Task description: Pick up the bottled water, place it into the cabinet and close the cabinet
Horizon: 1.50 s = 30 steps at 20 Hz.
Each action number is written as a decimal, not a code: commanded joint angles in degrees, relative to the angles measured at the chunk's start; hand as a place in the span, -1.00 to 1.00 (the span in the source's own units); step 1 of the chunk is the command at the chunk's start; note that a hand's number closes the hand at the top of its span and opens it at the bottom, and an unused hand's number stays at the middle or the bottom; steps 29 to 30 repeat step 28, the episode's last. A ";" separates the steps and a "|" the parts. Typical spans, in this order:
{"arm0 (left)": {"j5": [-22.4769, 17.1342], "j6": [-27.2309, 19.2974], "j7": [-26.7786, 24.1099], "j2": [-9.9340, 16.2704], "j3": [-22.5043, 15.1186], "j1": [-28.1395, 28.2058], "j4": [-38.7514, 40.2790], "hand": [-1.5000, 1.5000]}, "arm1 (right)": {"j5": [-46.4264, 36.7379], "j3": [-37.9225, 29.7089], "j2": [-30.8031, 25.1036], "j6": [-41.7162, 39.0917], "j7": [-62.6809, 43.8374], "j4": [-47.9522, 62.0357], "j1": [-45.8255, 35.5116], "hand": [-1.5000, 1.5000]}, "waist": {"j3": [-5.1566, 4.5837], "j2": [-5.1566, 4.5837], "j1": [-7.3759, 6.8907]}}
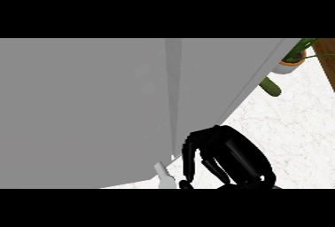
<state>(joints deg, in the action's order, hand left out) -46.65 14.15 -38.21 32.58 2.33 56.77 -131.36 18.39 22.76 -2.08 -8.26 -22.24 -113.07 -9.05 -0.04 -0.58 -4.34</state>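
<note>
The bottled water is not seen. The right hand [229,155], fingers [189,159] open and loosely bent, holding nothing visible, is held beside the cabinet [85,111] door; its handle [163,175] looks stiff, best taken midway.

Even, soft light; faint shadow under the cabinet [98,111], no glare.

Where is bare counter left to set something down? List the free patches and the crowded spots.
Free: the white counter right of the right hand, running up toward the potted plant and the green object. Crowded: the grey cabinet fills the left and centre, its edge right beside the hand's curled fingers.
</note>
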 commanded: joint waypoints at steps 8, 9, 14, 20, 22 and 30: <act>-9.84 6.57 2.00 -0.18 11.84 6.00 -1.71 -1.00 | 10.35 -17.09 -0.02 -1.07 -5.06 24.00 -30.15 1.00 | 0.07 0.45 2.34; -6.62 11.34 0.16 -3.03 10.22 9.99 -0.69 -1.00 | 10.43 -15.83 0.57 -3.91 -2.23 26.49 -29.27 1.00 | 0.06 0.62 1.75; -10.50 12.79 1.94 -2.53 14.35 9.58 -0.09 -1.00 | 10.67 -19.80 0.07 -7.79 1.37 38.83 -38.41 1.00 | 0.05 0.27 1.38; -10.57 14.59 3.73 -4.19 13.98 9.10 0.31 -1.00 | 9.57 -18.15 1.99 -6.34 3.63 42.29 -39.32 1.00 | 0.03 0.18 1.47; -9.55 15.71 3.95 -5.11 14.04 10.74 -0.60 -1.00 | 12.53 -17.89 1.98 -7.67 1.23 42.96 -40.09 1.00 | 0.04 0.20 0.69; -12.49 12.62 6.60 -3.90 15.51 7.87 -2.41 -1.00 | 14.50 -15.87 1.94 -7.09 2.60 43.14 -41.53 1.00 | 0.07 -0.04 1.35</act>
